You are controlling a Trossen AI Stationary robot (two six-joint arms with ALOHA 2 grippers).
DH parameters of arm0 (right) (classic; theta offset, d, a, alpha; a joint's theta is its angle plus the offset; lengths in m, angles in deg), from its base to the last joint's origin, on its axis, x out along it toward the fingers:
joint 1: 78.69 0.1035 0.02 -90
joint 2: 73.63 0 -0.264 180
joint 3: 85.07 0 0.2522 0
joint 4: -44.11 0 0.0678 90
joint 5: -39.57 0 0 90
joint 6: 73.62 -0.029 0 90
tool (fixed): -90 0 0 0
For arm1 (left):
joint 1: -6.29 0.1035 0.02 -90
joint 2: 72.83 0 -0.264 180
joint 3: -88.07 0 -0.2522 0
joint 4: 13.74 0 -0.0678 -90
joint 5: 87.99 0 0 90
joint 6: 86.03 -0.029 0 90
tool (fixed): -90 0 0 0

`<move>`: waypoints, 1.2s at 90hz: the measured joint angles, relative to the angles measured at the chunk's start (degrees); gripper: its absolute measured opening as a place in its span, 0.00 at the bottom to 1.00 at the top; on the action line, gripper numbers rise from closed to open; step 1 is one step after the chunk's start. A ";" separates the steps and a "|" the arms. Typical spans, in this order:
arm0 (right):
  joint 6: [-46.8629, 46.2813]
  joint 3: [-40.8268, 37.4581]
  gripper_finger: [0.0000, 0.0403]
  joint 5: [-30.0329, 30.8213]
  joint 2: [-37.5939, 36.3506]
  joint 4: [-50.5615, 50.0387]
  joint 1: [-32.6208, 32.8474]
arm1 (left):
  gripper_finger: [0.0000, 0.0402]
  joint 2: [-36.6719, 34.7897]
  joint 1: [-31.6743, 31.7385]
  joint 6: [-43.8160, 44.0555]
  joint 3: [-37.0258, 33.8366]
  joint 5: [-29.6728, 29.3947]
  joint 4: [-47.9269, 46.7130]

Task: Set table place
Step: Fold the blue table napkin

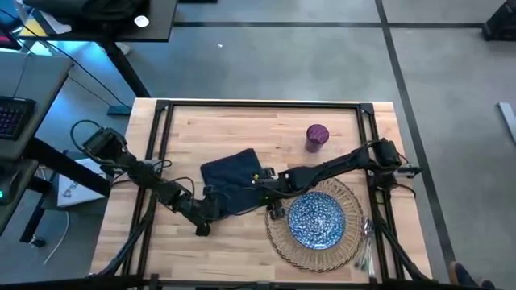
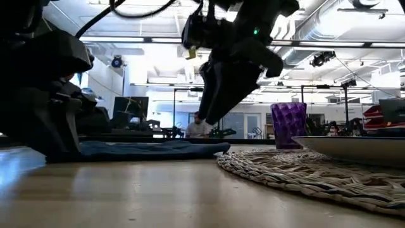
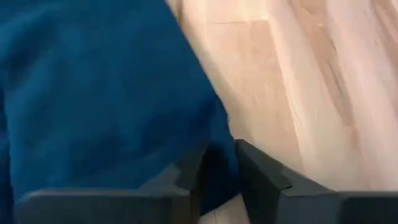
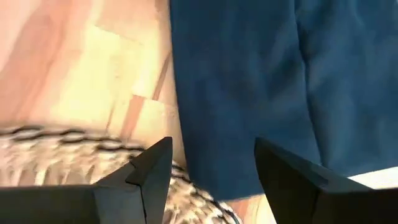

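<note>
My left gripper (image 3: pixel 217 180) is still open around the napkin (image 1: pixel 234 181)'s 7 o'clock corner; its long axis seemingly runs 11-to-5. My right gripper (image 4: pixel 211 171) hovers, fingers apart.

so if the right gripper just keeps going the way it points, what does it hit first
Most likely the napkin. The right gripper has its fingers open over the napkin's edge, beside the mat. How far above the cloth it is can't be judged.

Navy napkin (image 1: pixel 234 173) (plate (image 1: pixel 316 219) blue-speckled)
</note>
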 joint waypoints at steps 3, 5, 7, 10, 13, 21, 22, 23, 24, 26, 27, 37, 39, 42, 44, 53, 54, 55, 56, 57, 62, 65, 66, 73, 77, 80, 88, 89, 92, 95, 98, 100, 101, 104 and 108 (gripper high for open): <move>0.00 0.02 0.49 0.71 -0.23 -0.43 0.57 | 0.03 -0.45 -0.29 1.98 0.00 -0.06 -0.54; -0.07 0.01 0.49 1.12 -0.24 -0.73 0.98 | 0.02 -0.89 -0.46 3.22 -0.03 -0.36 -0.92; -0.15 -0.14 0.49 1.45 -0.24 -0.71 1.34 | 0.02 -1.38 -0.63 4.11 -0.07 -0.74 -1.53; -0.50 -0.81 0.49 2.11 -0.24 0.26 1.93 | 0.02 -2.20 -0.97 4.91 -0.02 -1.56 -2.65; -1.07 -1.85 0.49 2.97 -0.24 1.72 2.55 | 0.01 -3.21 -1.42 5.14 0.23 -2.51 -4.01; -2.95 -5.77 0.49 5.53 -0.24 8.53 3.93 | 0.01 -6.60 -2.54 6.61 1.21 -6.84 -7.05; -3.22 -6.27 0.49 6.03 -0.24 9.46 4.08 | 0.01 -6.99 -2.65 6.90 1.29 -7.54 -7.34; -3.56 -6.70 0.49 6.50 -0.24 10.30 4.24 | 0.00 -7.43 -2.74 7.14 1.35 -8.15 -7.65; -3.93 -7.14 0.49 7.01 -0.24 11.10 4.37 | 0.00 -7.89 -2.83 7.37 1.39 -8.69 -8.00; -4.38 -8.04 0.49 7.92 -0.24 12.53 4.60 | 0.00 -8.81 -3.03 7.81 1.45 -9.56 -8.73; -4.54 -8.45 0.49 8.47 -0.24 13.23 4.72 | 0.00 -9.27 -3.14 7.98 1.46 -9.95 -9.00; -5.64 -12.13 0.49 14.81 -0.24 19.06 5.82 | 0.00 -13.61 -3.35 9.85 1.44 -12.62 -10.64; -5.62 -12.65 0.49 15.55 -0.24 19.37 5.95 | 0.00 -14.53 -3.35 10.20 1.44 -13.02 -11.15; -5.62 -13.27 0.49 16.65 -0.24 19.94 6.16 | 0.00 -15.84 -3.35 10.73 1.44 -13.53 -12.03; -5.62 -13.62 0.49 16.95 -0.24 20.53 6.25 | 0.00 -16.64 -3.34 11.08 1.44 -13.92 -12.50; -6.55 -15.66 0.49 17.00 -0.28 24.67 6.26 | 0.00 -19.87 -3.33 13.20 1.44 -15.98 -14.60; -6.72 -15.93 0.49 17.00 -0.28 25.20 6.24 | 0.00 -20.18 -3.33 13.45 1.44 -16.19 -14.84; -6.89 -16.22 0.49 17.00 -0.28 25.75 6.23 | 0.00 -20.47 -3.33 13.66 1.44 -16.41 -15.03; -7.07 -16.52 0.49 17.00 -0.28 26.30 6.23 | 0.00 -20.75 -3.33 13.79 1.44 -16.62 -15.18; -7.21 -16.79 0.49 17.00 -0.28 26.85 6.23 | 0.00 -21.04 -3.33 13.86 1.44 -16.83 -15.31; -7.56 -18.00 0.49 17.13 -0.28 29.53 6.04 | 0.00 -22.10 -3.29 14.13 1.44 -17.83 -15.46; -7.56 -18.63 0.49 17.11 -0.28 31.45 5.93 | 0.00 -22.60 -3.29 14.18 1.44 -18.27 -15.72; -7.56 -18.86 0.49 17.06 -0.28 32.14 5.88 | 0.00 -22.76 -3.29 14.20 1.44 -18.37 -15.86; -7.33 -20.70 0.49 16.41 -0.28 36.03 5.68 | 0.00 -23.48 -3.18 14.31 1.44 -18.69 -15.95; -7.56 -21.48 0.49 16.49 0.07 37.06 5.68 | 0.00 -23.59 -3.14 14.79 1.44 -18.97 -16.15; -7.56 -21.71 0.49 16.52 0.53 37.93 5.67 | 0.00 -23.58 -3.14 15.34 1.44 -19.22 -16.37; -7.52 -21.48 0.49 16.62 2.49 39.46 5.68 | 0.00 -23.58 -3.02 16.73 1.44 -19.82 -16.73; -7.53 -21.38 0.49 16.78 2.78 39.73 5.68 | 0.00 -23.58 -2.97 16.89 1.44 -19.88 -16.72; -7.53 -20.99 0.49 17.47 3.58 40.50 5.69 | 0.00 -23.58 -2.83 17.36 1.44 -20.00 -16.78; -7.55 -20.60 0.48 18.13 4.38 41.50 5.73 | 0.00 -23.58 -2.83 17.93 1.44 -20.11 -16.99; -7.68 -20.29 0.47 18.95 5.11 42.35 5.76 | 0.00 -23.58 -2.83 18.44 1.44 -20.17 -16.99; -7.69 -20.08 0.46 19.44 5.49 42.46 5.79 | 0.00 -23.58 -2.83 18.67 1.44 -20.17 -16.95; -7.69 -19.94 0.46 19.65 5.67 42.44 5.79 | 0.00 -23.58 -2.83 18.73 1.44 -20.17 -16.99; -7.72 -19.61 0.43 20.43 5.98 42.47 5.79 | 0.00 -23.58 -2.83 18.83 1.44 -20.15 -17.04; -7.76 -19.41 0.38 21.04 6.08 42.28 5.77 | 0.00 -23.58 -2.97 19.38 1.44 -20.15 -17.02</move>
